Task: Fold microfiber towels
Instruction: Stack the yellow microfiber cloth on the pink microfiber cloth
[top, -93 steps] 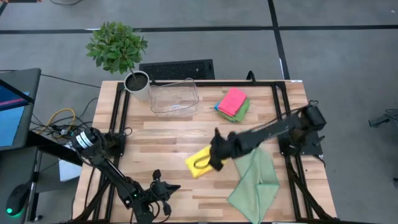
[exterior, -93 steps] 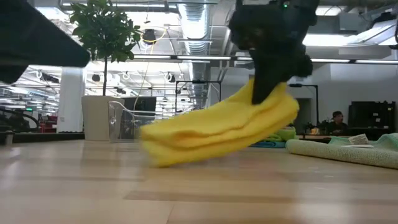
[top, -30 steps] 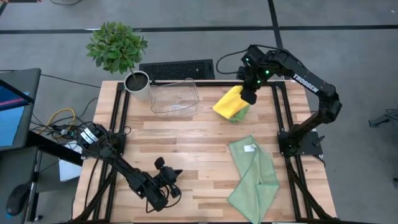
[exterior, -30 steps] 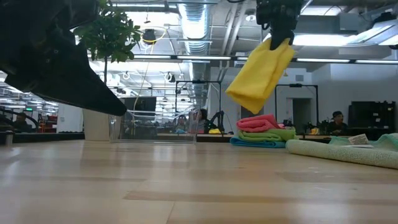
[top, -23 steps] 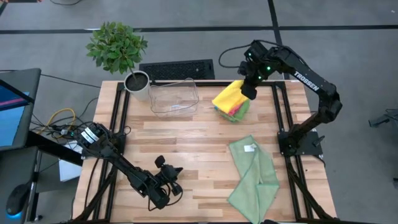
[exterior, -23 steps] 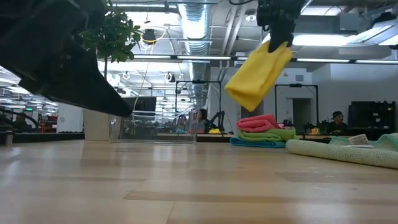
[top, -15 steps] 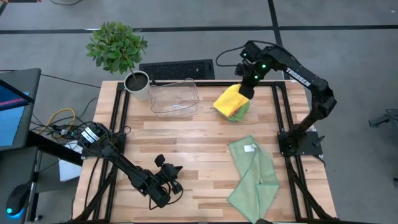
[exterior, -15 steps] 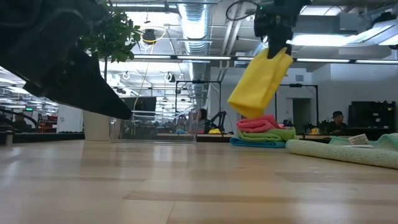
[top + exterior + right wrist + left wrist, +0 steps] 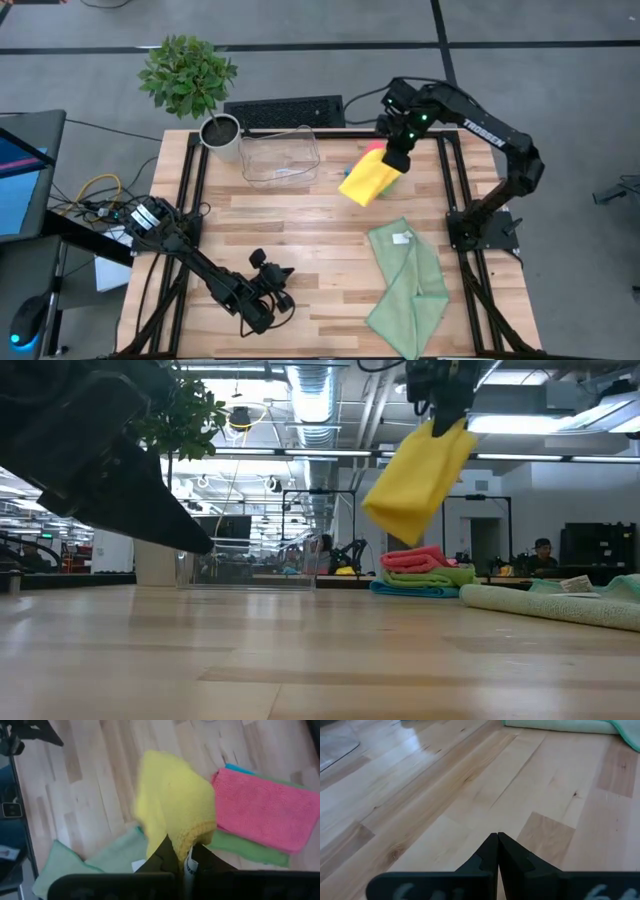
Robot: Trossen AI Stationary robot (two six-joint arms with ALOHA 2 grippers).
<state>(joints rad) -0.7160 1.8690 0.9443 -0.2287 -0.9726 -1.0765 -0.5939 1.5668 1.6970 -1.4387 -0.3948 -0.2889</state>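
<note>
My right gripper [image 9: 392, 160] is shut on a folded yellow towel [image 9: 367, 180], held in the air above the table's far right part; it also shows in the low view [image 9: 415, 475] and the right wrist view [image 9: 172, 810]. A stack of folded towels, pink [image 9: 260, 810] on bright green [image 9: 250, 850] on blue, lies on the table below it [image 9: 425, 575]. A pale sage green towel [image 9: 408, 275] with a white tag lies spread at the near right. My left gripper [image 9: 275, 300] is shut and empty, low at the table's near left [image 9: 497, 842]. My right gripper pinches the folded yellow towel's upper edge [image 9: 192, 840] between its two fingers, several layers thick, from above. The towel hangs below the fingers, slanting toward the table's left, clear of the table and of the stack [image 9: 400, 500].
A clear plastic bin [image 9: 280, 155] stands at the far middle, a potted plant [image 9: 190, 80] at the far left corner. Black rails [image 9: 190, 190] run along the table's left and right sides. Bare wood lies between the two arms.
My right gripper, still shut on the yellow towel, has risen and moved toward the table's far edge and slightly right, coming over the stack. The hanging towel has swung below it, its lower end now out toward the table's left and uncovering the pink towel.
</note>
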